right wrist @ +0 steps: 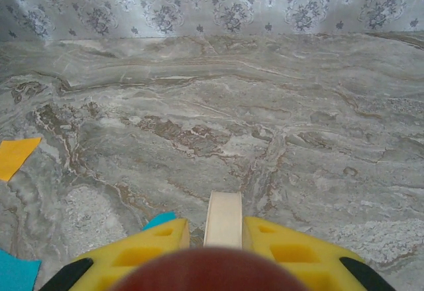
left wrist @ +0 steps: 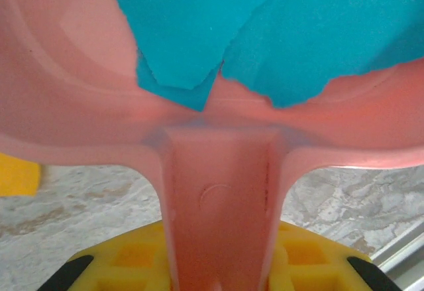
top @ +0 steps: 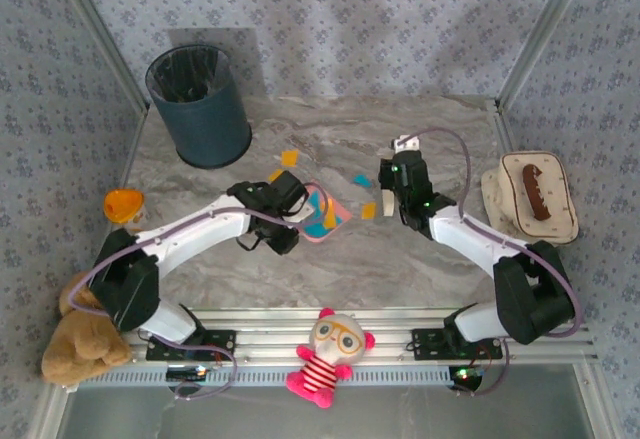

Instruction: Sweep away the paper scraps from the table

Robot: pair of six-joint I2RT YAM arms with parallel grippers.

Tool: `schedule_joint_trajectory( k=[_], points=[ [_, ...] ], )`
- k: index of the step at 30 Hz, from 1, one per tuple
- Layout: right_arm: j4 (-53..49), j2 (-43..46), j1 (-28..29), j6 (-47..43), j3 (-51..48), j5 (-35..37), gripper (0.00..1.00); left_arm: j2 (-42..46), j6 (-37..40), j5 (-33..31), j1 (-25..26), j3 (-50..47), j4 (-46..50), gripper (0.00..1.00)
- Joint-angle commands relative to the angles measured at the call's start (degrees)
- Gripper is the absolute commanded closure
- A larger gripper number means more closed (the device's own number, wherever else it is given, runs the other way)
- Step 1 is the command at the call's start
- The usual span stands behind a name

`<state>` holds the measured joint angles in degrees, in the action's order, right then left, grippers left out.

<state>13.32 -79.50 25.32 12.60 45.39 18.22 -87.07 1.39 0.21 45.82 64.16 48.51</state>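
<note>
Marble-patterned table [top: 420, 139] carries the loose paper scraps [top: 368, 209] around the pink dustpan [top: 325, 221]. The overhead view shows three orange and one cyan, and at least two cyan pieces already lie in the pan. The left gripper [left wrist: 218, 254] is clamped on the pan's handle, and the right gripper [right wrist: 224, 234] pinches what looks like a cream-handled brush [right wrist: 223, 215]. The best approach is probably to keep the pan's lip flat on the marble and draw short, low strokes toward its mouth, so flat bits cannot slip beneath. One dark bin [top: 200, 104] stands behind.
</note>
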Motion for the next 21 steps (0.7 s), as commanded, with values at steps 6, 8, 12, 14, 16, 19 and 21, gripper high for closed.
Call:
schedule_joint_trajectory(
  k=[6,8,12,14,16,19,21],
  points=[
    [1.8,7.5,-1.9,0.1,-0.7,-7.4,1.0,-6.2,3.7,5.7,2.0,4.9,4.1,1.0],
    [0.3,9.0,-2.3,-0.5,-0.9,-6.2,1.0,-8.0,4.1,5.6,2.2,6.1,4.8,1.0],
    [-3.6,11.1,-3.6,-1.3,-1.6,-4.0,1.0,-11.0,4.7,5.7,2.3,8.3,5.9,1.0],
    [-5.8,11.8,-4.3,-2.4,-1.7,-2.2,1.0,-12.2,5.5,6.6,2.4,9.2,6.3,1.0],
    [-7.6,12.2,-4.7,-3.7,-1.9,-1.0,1.0,-13.1,6.4,7.6,2.8,10.1,7.1,1.0],
    [-9.1,12.3,-5.1,-5.4,-1.9,0.9,1.0,-15.1,7.5,8.6,3.3,11.3,8.4,1.0],
    [-9.9,12.2,-5.0,-6.5,-2.1,1.0,1.0,-16.4,7.9,8.7,3.6,12.3,9.4,1.0]
  ],
)
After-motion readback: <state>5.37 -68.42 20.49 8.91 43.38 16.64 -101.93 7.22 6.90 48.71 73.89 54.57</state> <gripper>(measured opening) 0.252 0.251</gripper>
